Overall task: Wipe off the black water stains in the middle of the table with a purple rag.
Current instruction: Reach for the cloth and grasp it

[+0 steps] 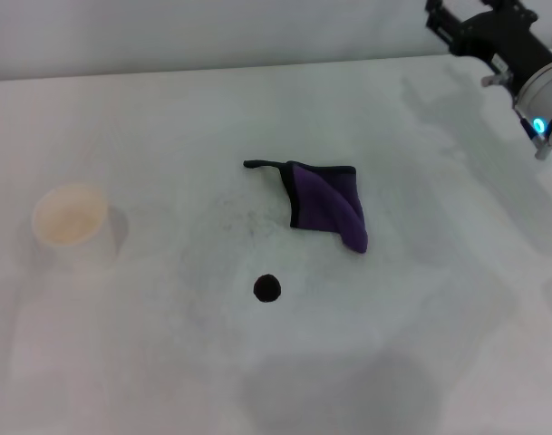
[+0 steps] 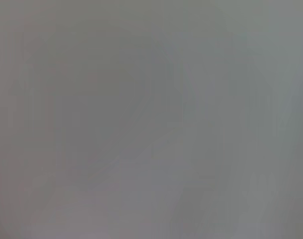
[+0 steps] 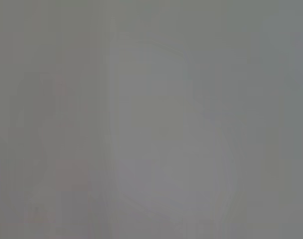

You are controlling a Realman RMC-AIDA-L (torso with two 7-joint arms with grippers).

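Note:
The purple rag [image 1: 325,206] lies folded on the white table [image 1: 167,362] near the middle, its thin black loop tail pointing to the left. The black water stain [image 1: 267,288] is a small round blot on the table, a little nearer to me than the rag and apart from it. My right gripper [image 1: 441,23] hangs at the far right corner of the head view, well away from the rag and holding nothing. My left gripper is out of view. Both wrist views show only plain grey.
A pale paper cup [image 1: 72,220] stands upright at the left of the table. Faint grey speckled smudges [image 1: 244,217] lie just left of the rag. The table's far edge runs along the top of the head view.

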